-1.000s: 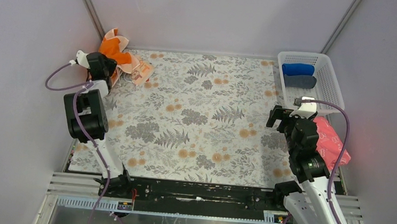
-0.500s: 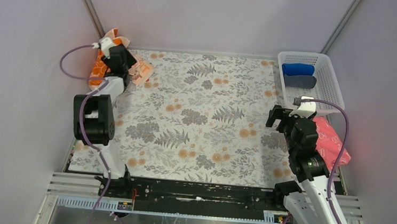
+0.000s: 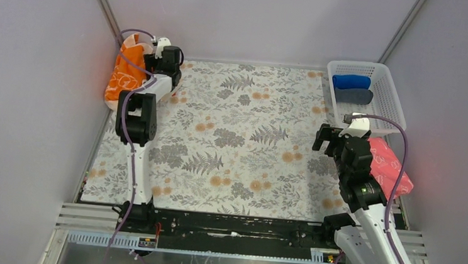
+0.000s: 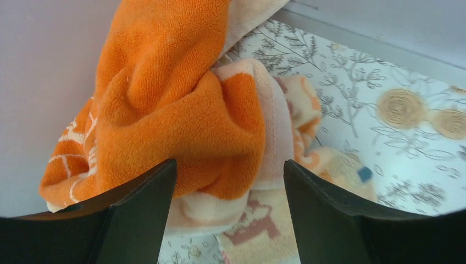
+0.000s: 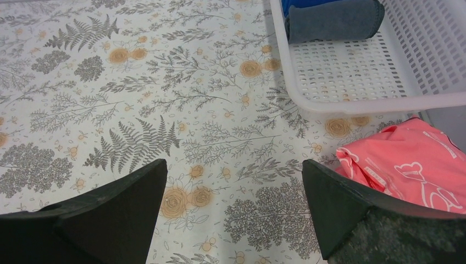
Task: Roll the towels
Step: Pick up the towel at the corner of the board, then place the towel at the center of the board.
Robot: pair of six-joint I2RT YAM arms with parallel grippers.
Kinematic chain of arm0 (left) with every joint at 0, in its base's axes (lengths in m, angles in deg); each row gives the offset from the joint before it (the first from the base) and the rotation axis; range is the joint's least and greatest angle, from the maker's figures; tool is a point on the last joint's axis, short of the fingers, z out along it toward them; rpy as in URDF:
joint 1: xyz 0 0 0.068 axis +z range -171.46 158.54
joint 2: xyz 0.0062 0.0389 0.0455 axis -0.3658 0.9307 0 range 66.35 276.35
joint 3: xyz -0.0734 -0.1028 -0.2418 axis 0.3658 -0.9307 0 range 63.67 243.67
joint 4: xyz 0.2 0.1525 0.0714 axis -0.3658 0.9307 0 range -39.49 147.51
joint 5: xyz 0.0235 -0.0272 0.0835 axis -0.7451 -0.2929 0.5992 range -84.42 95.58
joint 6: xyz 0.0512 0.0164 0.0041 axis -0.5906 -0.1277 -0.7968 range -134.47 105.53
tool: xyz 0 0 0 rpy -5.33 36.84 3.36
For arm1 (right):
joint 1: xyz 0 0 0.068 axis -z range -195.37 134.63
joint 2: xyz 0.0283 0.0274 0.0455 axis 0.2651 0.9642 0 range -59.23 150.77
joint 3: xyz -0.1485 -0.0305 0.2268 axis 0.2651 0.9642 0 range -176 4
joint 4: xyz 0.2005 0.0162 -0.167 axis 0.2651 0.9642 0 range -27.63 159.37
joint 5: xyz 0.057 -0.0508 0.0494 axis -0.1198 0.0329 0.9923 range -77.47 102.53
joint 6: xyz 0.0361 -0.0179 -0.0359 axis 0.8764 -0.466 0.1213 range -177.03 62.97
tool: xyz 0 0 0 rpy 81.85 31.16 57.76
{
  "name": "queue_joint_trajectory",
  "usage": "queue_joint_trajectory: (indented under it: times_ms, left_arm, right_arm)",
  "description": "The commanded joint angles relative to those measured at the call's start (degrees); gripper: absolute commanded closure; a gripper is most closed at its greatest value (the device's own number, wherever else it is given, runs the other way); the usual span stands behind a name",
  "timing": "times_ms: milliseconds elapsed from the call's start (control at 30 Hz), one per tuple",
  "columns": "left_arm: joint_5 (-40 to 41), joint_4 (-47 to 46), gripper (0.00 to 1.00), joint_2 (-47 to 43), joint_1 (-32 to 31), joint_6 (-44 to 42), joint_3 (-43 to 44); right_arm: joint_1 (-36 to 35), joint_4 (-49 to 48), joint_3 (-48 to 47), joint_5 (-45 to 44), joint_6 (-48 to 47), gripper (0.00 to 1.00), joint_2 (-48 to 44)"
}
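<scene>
The orange towel (image 3: 124, 73) lies crumpled in the far left corner against the wall. In the left wrist view it is a bunched orange fold (image 4: 181, 110) lying on the pale peach towel with printed lettering (image 4: 269, 225). My left gripper (image 4: 229, 170) is open right at this heap, its jaws either side of the orange fold's lower edge. In the top view the left gripper (image 3: 164, 60) sits just right of the heap and hides the peach towel. My right gripper (image 5: 234, 165) is open over the patterned mat, with nothing between its fingers.
A white basket (image 3: 378, 109) at the far right holds a blue roll (image 3: 351, 81) and a dark grey roll (image 3: 354, 96). A pink cloth (image 3: 391, 168) lies beside the right arm. The walls meet close behind the towels.
The left arm has shifted a little and turned at the towels in the far corner, and its jaws have spread wider. The right arm has not moved.
</scene>
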Motion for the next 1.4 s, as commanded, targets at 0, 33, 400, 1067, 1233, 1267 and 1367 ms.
queue_joint_trajectory:
  times_ms: [0,33,400,1067,1233,1267,1367]
  left_arm:
    - [7.08,1.68,0.29,4.66,0.42,-5.21,6.52]
    - [7.12,1.99,0.29,5.80,0.39,-5.46,7.72]
    - [8.67,0.12,0.89,5.41,1.43,-8.28,10.10]
    - [18.43,-12.04,1.00,-28.58,-4.02,-21.49,9.40]
    - [11.25,-3.97,1.00,-34.39,-13.14,-21.62,10.48]
    - [9.88,-1.99,1.00,-35.24,-15.75,-20.93,10.65]
    - [6.64,4.76,1.00,-36.73,-24.38,-18.29,12.09]
  right_arm:
    - [-0.52,-0.82,-2.74,-0.28,-0.94,0.00,0.63]
    - [-0.57,-0.82,-2.74,-0.31,-0.96,0.01,0.78]
    - [-0.52,-0.62,-3.02,-0.33,-1.19,0.01,1.77]
    - [-1.12,-0.66,-2.94,2.50,0.00,0.00,-4.69]
    - [-1.30,-1.01,-2.92,3.57,0.68,0.01,-5.70]
    - [-1.31,-1.10,-2.95,3.93,0.91,0.01,-5.87]
    - [-1.45,-1.06,-3.12,4.94,1.32,0.01,-6.47]
